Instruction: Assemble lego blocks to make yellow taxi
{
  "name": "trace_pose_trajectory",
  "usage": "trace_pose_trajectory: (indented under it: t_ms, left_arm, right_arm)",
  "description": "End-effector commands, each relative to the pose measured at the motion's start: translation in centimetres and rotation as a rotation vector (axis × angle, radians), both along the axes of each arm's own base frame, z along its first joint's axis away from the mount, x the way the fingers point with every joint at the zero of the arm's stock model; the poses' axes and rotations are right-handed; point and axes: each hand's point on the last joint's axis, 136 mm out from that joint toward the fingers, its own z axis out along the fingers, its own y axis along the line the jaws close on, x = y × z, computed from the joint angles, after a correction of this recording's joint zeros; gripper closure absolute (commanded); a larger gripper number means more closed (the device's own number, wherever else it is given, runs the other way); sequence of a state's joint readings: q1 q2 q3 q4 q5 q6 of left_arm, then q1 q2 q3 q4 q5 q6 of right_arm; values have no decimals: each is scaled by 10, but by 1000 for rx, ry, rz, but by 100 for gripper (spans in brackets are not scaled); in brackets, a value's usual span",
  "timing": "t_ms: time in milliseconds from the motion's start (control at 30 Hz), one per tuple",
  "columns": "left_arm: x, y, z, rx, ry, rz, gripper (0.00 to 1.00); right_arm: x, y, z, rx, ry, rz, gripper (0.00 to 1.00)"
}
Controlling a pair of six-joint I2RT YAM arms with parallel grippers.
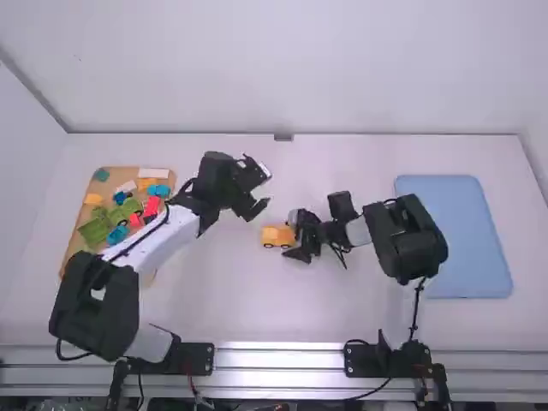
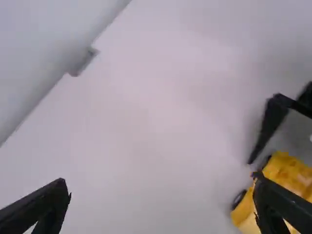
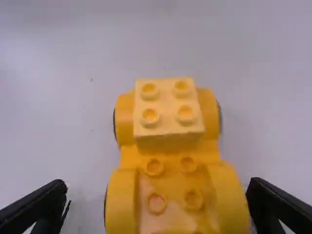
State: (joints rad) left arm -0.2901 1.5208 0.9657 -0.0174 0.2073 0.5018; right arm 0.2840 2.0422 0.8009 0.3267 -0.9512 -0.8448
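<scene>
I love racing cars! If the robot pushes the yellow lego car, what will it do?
The yellow lego car would probably roll, since it has black wheels. They sit along both sides, so it likely won't tip over easily.

The high view looks forward and down from well above the white surface (image 1: 214,308), taking in nearly all of it; the left wrist view slants across toward its far edge (image 1: 385,134); the right wrist view looks down, close over the yellow toy car (image 1: 276,236), which all three share.
</scene>
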Motion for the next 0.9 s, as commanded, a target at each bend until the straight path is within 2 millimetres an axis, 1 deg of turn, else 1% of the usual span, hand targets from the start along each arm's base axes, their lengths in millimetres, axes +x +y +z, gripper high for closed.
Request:
trace_pose_trajectory:
  t_ms: [0, 33, 67, 100, 167, 200, 267, 300, 367, 400, 467, 567, 600, 633, 667, 700, 733, 767, 800, 833, 867]
  left_arm:
    - [5, 33, 17, -42, -1, 189, 1]
    - [4, 36, 18, -48, 4, 204, 1]
    - [2, 41, 21, -56, 12, 220, 1]
    - [-1, 48, 24, -72, 23, 249, 1]
    - [-2, 54, 26, -86, 31, 274, 1]
    - [-3, 62, 27, -101, 41, 304, 1]
    - [-5, 73, 27, -110, 48, 339, 1]
    - [-5, 76, 27, -111, 46, 345, 1]
    - [-4, 86, 24, -130, 47, 384, 1]
    - [-4, 90, 23, -144, 47, 404, 1]
    - [-4, 106, 20, -193, 49, 476, 1]
    - [-9, 139, 19, -271, 41, 605, 1]
    - [-16, 157, 21, -308, 37, 675, 1]
    - [-20, 167, 24, -330, 31, 714, 1]
    - [-21, 169, 24, -333, 30, 719, 1]
    - [-29, 180, 29, -343, 20, 754, 1]
    - [-34, 185, 33, -343, 13, 769, 1]
    - [-41, 192, 41, -335, -9, 778, 1]
    - [-42, 192, 42, -335, -13, 779, 1]
    - [-47, 197, 51, -322, -42, 779, 1]
    - [-49, 197, 55, -319, -55, 773, 1]
  right_arm:
    - [23, -11, 46, 14, -56, -76, 2]
    - [25, -15, 51, 5, -46, -103, 2]
    - [29, -21, 62, 1, -33, -143, 2]
    - [34, -27, 79, 6, -31, -191, 2]
    - [37, -29, 91, 20, -31, -217, 2]
    - [40, -29, 106, 39, -52, -235, 2]
    - [45, -25, 123, 74, -90, -247, 2]
    - [47, -23, 127, 83, -101, -250, 2]
    - [53, -14, 139, 118, -149, -252, 2]
    - [53, -11, 142, 127, -156, -247, 2]
    - [51, 0, 151, 153, -193, -219, 2]
    - [47, 18, 162, 172, -243, -168, 2]
    - [46, 26, 169, 178, -238, -153, 2]
    - [46, 33, 176, 182, -235, -142, 2]
    - [46, 34, 178, 182, -233, -137, 2]
    - [47, 41, 187, 182, -229, -122, 2]
    - [47, 46, 194, 179, -226, -110, 2]
    - [47, 55, 205, 175, -220, -90, 2]
    - [46, 57, 207, 174, -216, -86, 2]
    - [43, 66, 217, 168, -220, -58, 2]
    - [40, 71, 223, 165, -221, -41, 2]
